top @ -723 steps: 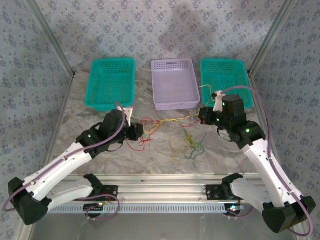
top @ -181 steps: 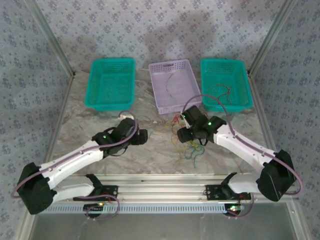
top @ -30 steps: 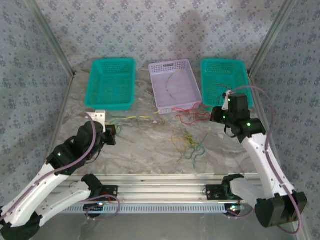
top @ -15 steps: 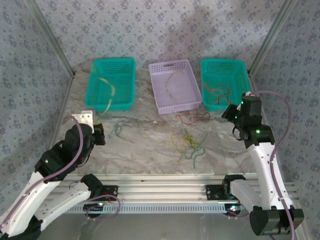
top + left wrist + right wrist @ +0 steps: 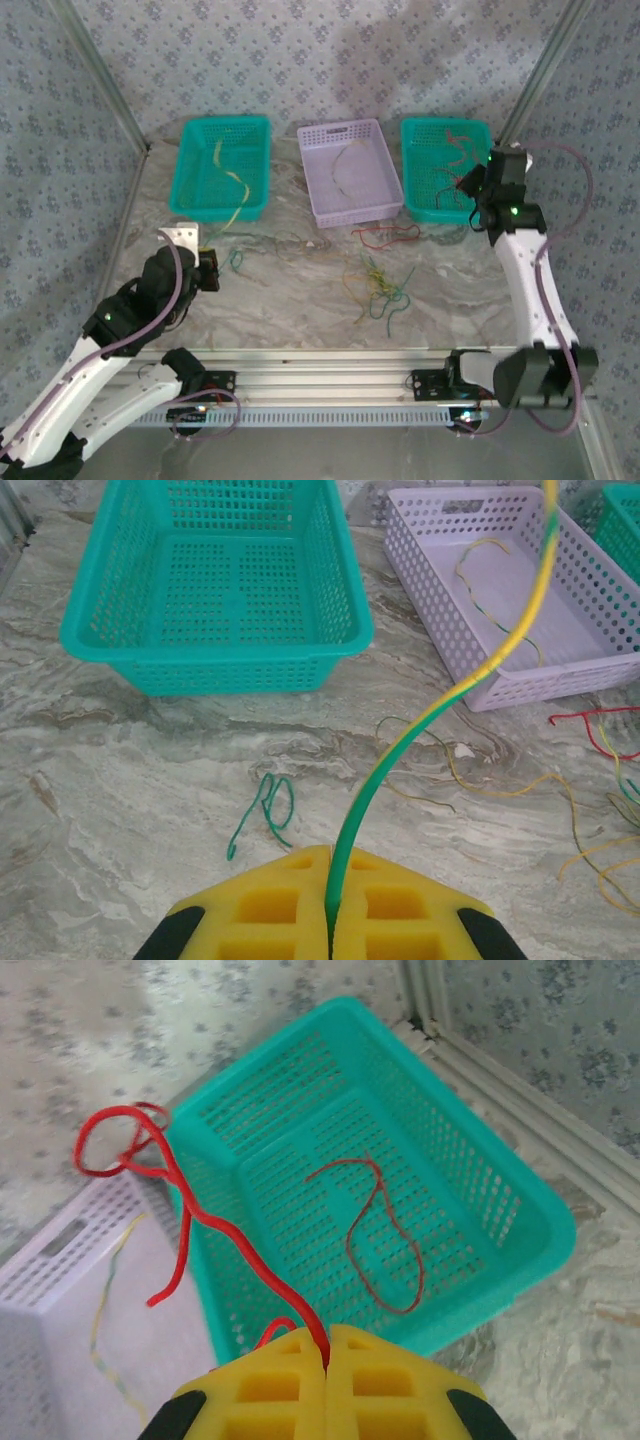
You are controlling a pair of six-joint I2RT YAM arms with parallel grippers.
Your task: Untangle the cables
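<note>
While the left hand pinches a yellow-green cable, green strand just ahead, the right hand clamps a red cable over a teal basket.

Left arm at seven o'clock and right arm at four: white links, black joints, mauve cables, seemingly green joint lights. Left pincer, right pincer: yellow gridded pads.

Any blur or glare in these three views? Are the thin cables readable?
Top external: even soft light, no glare, a dim shadow on the back wall; the loose cables are thin but readable. Left wrist: sharp, the yellow-green cable crisp. Right wrist: slightly soft, the red cable clear against the teal basket.
</note>
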